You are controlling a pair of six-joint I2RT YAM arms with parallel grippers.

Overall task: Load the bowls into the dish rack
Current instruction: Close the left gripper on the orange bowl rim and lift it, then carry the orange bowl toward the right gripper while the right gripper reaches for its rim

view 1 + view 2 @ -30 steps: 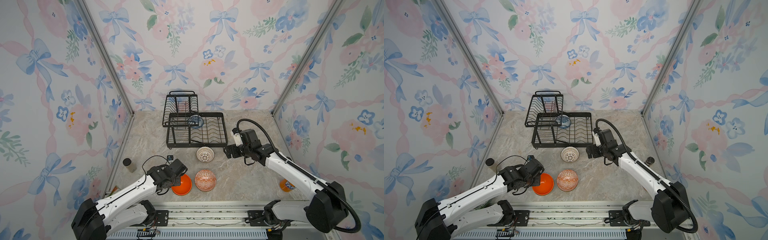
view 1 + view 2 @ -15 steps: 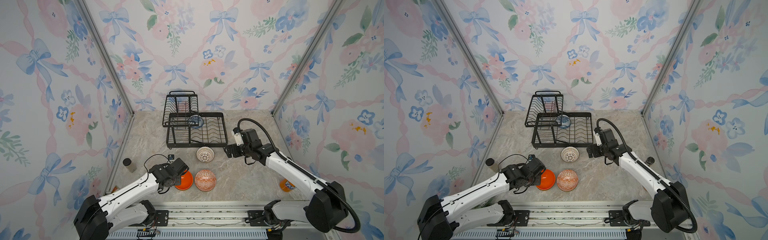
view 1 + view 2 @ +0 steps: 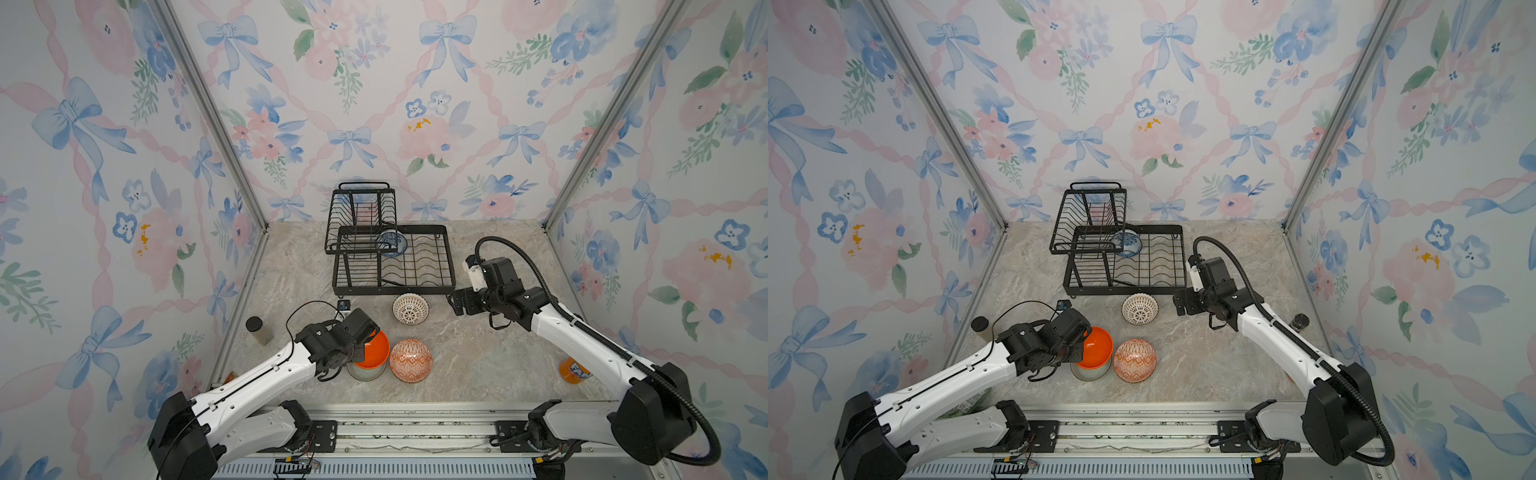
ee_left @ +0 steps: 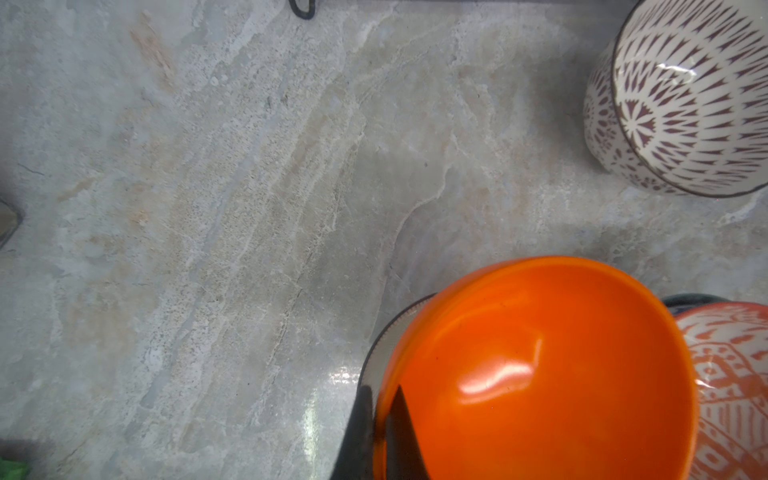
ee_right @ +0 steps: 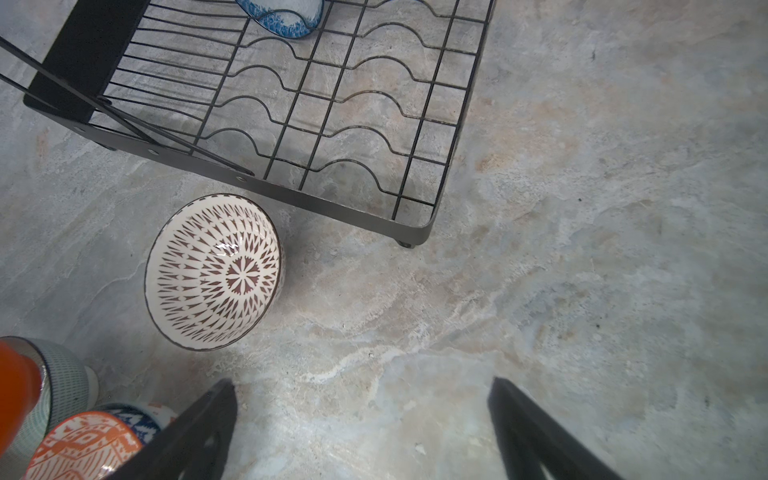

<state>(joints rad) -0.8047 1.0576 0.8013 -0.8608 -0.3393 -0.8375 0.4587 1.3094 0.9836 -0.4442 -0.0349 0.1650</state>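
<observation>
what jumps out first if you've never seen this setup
The bright orange bowl at the front grabs the eye, tilted and pinched at its rim by the left gripper. Behind it, at the back centre, the black dish rack holds one blue-patterned bowl. The right gripper hangs open near the white lattice bowl, just in front of the rack.
</observation>
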